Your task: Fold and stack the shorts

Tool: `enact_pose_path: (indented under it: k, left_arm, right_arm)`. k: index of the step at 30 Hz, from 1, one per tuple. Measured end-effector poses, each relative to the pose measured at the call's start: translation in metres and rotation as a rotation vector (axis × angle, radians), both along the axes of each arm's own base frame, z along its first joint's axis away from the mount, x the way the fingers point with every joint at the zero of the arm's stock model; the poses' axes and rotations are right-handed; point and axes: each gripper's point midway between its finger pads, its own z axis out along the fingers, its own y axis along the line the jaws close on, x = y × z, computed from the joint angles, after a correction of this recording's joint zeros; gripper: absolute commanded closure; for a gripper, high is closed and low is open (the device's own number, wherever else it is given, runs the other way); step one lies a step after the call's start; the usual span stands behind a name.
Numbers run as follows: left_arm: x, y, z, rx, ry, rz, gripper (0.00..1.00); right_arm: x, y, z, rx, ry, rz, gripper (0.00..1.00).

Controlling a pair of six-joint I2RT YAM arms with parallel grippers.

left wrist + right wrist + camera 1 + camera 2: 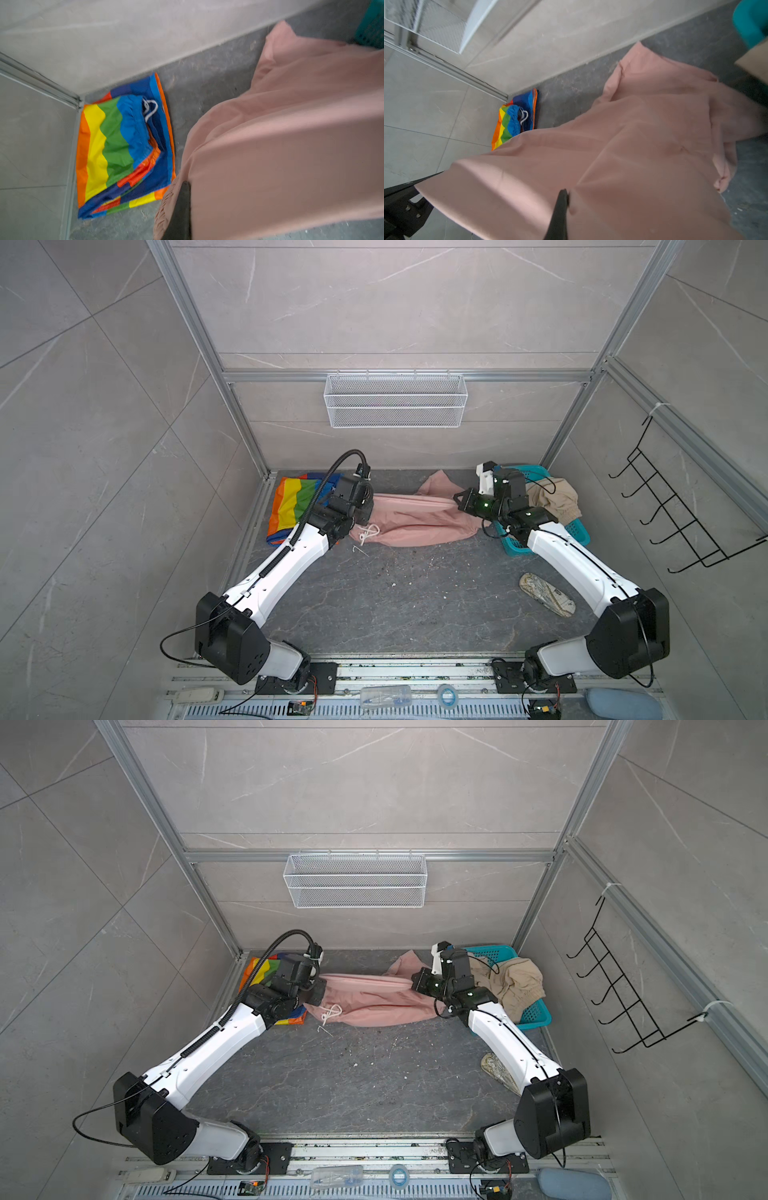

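In both top views we hold the pink shorts [415,519] stretched between left gripper [369,509] and right gripper [457,498], each clamped on an end — probably to smooth them for folding. Left wrist view: folded rainbow shorts [116,145] lie in the corner. Right wrist view: pink cloth sags — not flat.

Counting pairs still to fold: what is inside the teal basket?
The beige shorts lie crumpled in the teal basket, spilling over its rim. Whether anything lies under them cannot be seen; the shorts and the right arm cover most of the inside.
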Motion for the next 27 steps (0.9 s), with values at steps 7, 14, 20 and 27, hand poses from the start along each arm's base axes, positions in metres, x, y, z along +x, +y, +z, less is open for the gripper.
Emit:
enact_pose_path:
  k: [7,14,20,27]
  left_arm:
    - [-0.025,-0.001,-0.071,-0.098,0.160,0.037,1.00]
    - [-0.052,-0.014,-0.125,-0.266,0.315,0.042,1.00]
    - [-0.060,-0.019,-0.137,-0.366,0.356,0.041,0.98]
    - [-0.079,-0.015,-0.156,-0.453,0.401,0.044,0.78]
  right_arm:
    - [-0.019,0.001,-0.060,0.000,0.119,0.027,1.00]
    - [-0.046,-0.004,-0.124,-0.030,0.260,0.033,1.00]
    - [-0.048,-0.007,-0.131,-0.037,0.270,0.025,1.00]
    - [-0.043,-0.019,-0.141,-0.054,0.290,-0.014,1.00]
